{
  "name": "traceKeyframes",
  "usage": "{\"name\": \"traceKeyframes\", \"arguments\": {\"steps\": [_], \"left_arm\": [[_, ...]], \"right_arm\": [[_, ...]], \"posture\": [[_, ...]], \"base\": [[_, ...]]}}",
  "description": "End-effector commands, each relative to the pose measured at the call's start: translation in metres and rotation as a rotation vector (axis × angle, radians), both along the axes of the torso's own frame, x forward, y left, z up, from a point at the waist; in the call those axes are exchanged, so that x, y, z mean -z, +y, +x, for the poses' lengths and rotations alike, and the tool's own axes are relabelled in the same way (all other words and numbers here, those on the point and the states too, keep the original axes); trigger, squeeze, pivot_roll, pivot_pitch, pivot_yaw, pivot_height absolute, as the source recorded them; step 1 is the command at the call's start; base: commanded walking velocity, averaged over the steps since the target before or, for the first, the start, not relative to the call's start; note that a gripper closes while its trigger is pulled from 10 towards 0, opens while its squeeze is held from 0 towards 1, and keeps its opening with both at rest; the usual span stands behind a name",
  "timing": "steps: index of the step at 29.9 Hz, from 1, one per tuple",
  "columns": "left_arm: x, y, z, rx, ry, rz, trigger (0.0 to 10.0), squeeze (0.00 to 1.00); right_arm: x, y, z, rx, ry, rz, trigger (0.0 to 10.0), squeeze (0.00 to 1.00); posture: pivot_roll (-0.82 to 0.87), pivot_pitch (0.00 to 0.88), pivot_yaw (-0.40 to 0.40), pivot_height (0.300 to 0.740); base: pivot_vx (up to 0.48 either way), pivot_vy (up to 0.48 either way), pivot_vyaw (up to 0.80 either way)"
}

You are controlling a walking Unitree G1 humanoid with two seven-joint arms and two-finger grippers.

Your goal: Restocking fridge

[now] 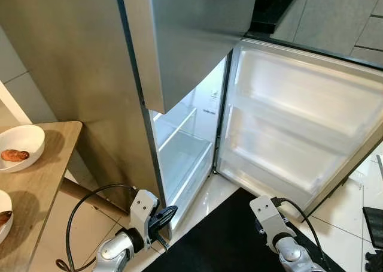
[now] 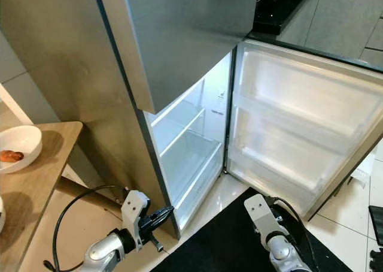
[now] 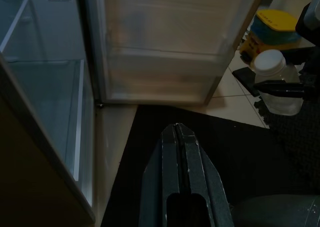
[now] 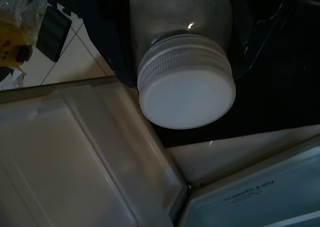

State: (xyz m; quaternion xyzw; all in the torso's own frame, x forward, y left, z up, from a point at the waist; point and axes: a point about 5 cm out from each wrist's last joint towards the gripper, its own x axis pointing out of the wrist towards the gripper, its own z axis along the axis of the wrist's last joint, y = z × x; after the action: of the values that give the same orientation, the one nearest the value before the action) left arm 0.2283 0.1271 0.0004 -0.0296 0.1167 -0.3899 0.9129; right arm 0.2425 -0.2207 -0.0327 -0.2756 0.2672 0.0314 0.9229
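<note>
The fridge stands with its lower door swung wide to the right; its glass shelves and door racks are bare. Low at the fridge's left front corner, my left gripper has its black fingers pressed together with nothing between them. My right gripper is low over the black mat and shut on a clear jar with a white screw lid. The same jar appears in the left wrist view, with a black finger across it.
A black mat covers the floor before the fridge. On the left, a wooden table carries a white bowl with food. The closed upper door overhangs the opening. A yellow-lidded container sits on the tiles beyond the mat.
</note>
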Motion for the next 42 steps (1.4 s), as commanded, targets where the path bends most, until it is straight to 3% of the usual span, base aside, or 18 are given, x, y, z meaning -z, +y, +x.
{"name": "traceKeyframes", "arguments": {"steps": [1, 11, 14, 16, 18, 20, 25, 29, 34, 36, 42], "left_arm": [[0.002, 0.003, -0.001, 0.003, 0.015, 0.022, 10.0, 0.0], [0.002, 0.003, 0.002, -0.014, 0.015, 0.031, 10.0, 0.0], [0.013, 0.013, 0.009, -0.158, 0.056, 0.139, 10.0, 0.0], [0.026, 0.023, 0.01, -0.304, 0.153, 0.203, 10.0, 0.0], [0.031, 0.028, 0.009, -0.363, 0.175, 0.238, 10.0, 0.0], [0.039, 0.029, 0.005, -0.402, 0.245, 0.263, 10.0, 0.0], [0.041, 0.019, 0.004, -0.369, 0.258, 0.271, 10.0, 0.0], [0.041, 0.02, 0.008, -0.458, 0.289, 0.221, 10.0, 0.0], [0.042, 0.025, 0.011, -0.536, 0.313, 0.216, 10.0, 0.0], [0.043, 0.028, 0.011, -0.538, 0.318, 0.257, 10.0, 0.0], [0.045, 0.031, 0.009, -0.543, 0.323, 0.268, 10.0, 0.0]], "right_arm": [[0.0, 0.002, -0.001, -0.012, -0.008, -0.001, 10.0, 0.0], [-0.001, 0.0, 0.0, -0.006, -0.009, -0.005, 10.0, 0.0], [0.001, 0.002, -0.001, -0.004, 0.005, 0.007, 10.0, 0.0], [0.009, 0.007, -0.007, -0.014, 0.079, 0.015, 10.0, 0.0], [0.018, 0.013, -0.015, -0.053, 0.168, -0.021, 10.0, 0.0], [0.022, 0.017, -0.02, -0.118, 0.182, -0.06, 10.0, 0.0], [0.023, 0.018, -0.021, -0.048, 0.175, 0.028, 10.0, 0.0], [0.018, 0.028, -0.014, -0.027, 0.134, 0.154, 10.0, 0.0], [0.017, 0.032, -0.012, -0.032, 0.117, 0.17, 10.0, 0.0], [0.017, 0.033, -0.012, -0.03, 0.119, 0.167, 10.0, 0.0], [0.019, 0.034, -0.014, -0.038, 0.128, 0.161, 10.0, 0.0]], "posture": [[-0.16, 0.047, 0.029, 0.74], [-0.16, 0.053, 0.03, 0.74], [-0.15, 0.057, 0.031, 0.74], [-0.15, 0.059, 0.035, 0.74], [-0.15, 0.059, 0.035, 0.74], [-0.16, 0.06, 0.038, 0.74], [-0.15, 0.059, 0.043, 0.74], [-0.15, 0.055, 0.051, 0.74], [-0.15, 0.054, 0.055, 0.74], [-0.14, 0.054, 0.054, 0.74], [-0.14, 0.056, 0.055, 0.74]], "base": [[0.0, 0.0, 0.0], [0.0, 0.0, 0.0], [0.0, 0.0, 0.0], [0.0, 0.0, 0.0], [0.0, 0.0, 0.0], [0.0, 0.0, 0.0], [0.0, 0.0, 0.0], [0.0, 0.0, 0.0], [0.0, 0.0, 0.0], [0.0, 0.0, 0.0], [0.0, 0.0, 0.0]]}}
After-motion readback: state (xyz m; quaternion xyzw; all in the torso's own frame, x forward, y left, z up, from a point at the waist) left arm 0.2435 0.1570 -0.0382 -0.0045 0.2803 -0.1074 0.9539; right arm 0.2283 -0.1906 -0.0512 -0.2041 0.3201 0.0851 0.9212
